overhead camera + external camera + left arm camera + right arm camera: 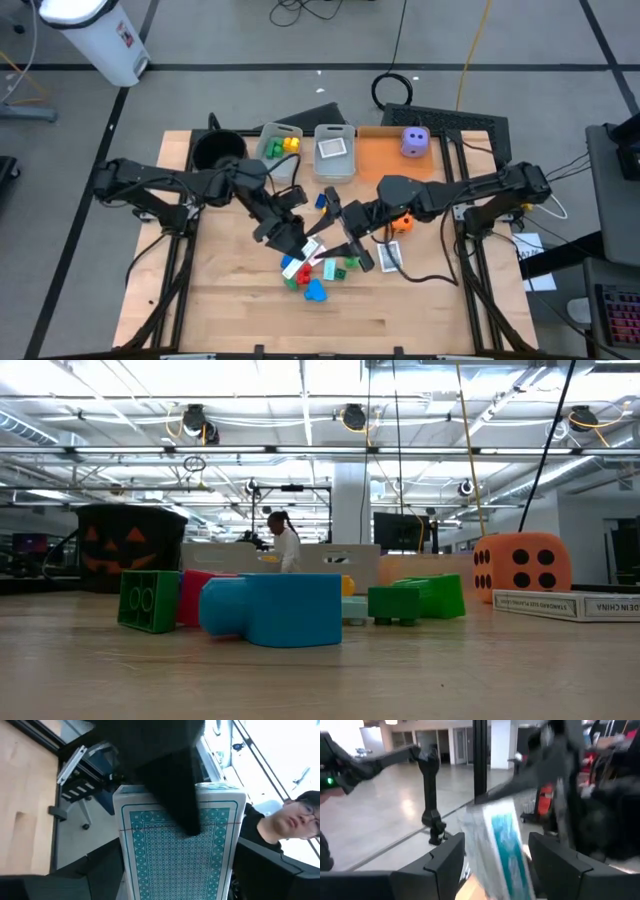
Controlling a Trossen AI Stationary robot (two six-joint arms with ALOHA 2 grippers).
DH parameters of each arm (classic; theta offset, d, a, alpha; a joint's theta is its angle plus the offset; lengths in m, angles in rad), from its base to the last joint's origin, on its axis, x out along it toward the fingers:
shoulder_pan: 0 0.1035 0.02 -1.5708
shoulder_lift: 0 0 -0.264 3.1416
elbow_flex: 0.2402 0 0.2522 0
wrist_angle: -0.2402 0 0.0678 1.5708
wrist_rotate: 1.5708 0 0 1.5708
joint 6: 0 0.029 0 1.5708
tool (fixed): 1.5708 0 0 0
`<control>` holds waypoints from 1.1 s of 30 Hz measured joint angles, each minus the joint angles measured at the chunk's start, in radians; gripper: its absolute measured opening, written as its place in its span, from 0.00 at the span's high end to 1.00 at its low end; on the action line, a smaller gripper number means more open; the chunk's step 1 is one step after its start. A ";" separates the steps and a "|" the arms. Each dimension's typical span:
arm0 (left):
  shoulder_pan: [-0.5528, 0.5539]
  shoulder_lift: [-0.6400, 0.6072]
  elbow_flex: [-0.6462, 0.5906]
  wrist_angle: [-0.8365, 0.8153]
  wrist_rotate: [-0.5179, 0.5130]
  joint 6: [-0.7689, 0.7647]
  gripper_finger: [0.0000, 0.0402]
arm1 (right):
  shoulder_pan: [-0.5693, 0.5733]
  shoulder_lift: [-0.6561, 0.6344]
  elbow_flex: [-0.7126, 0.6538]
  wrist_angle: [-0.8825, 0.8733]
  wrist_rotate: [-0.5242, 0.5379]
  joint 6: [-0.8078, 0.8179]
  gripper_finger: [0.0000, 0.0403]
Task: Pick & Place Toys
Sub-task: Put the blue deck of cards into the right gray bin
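L tool (292,237) sits mid-bench over the toy pile, jaws wide, gripping a deck of cards (180,845) by its edges; the teal card back fills the L wrist view w/ one dark finger (172,795) across it. R tool (345,243) is just beside it, tilted toward the same spot; a white-and-teal deck edge shows between its fingers (445,862) in the R wrist view, jaws partly apart, but contact is too blurred to tell.

Below the tools on the bench (240,310): blue block (316,291), green block (293,283), red block (329,268), 2nd green block (351,263), all close together. Orange die (401,222) lies under the R arm, a boxed deck of cards just beside it.

Containers at the far edge, L to R:
- black pot (215,150), contents not visible
- clear bin (279,146) w/ green and yellow blocks (284,145)
- clear bin (335,150) w/ a card (335,148)
- flat orange tray (385,158) w/ purple die (415,142)

A person (287,827) shows beyond the bench in the L wrist view.
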 joint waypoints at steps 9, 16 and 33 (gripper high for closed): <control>0.004 0.002 0.000 0.023 0.026 -0.006 0.24 | 0.000 0.000 0.000 0.001 -0.006 -0.002 0.56; 0.004 0.002 0.000 0.021 0.029 -0.005 0.17 | 0.000 -0.001 0.000 0.003 -0.008 -0.007 0.70; 0.004 0.002 0.000 0.102 0.026 -0.058 0.03 | 0.000 -0.002 0.000 0.024 -0.001 0.007 0.83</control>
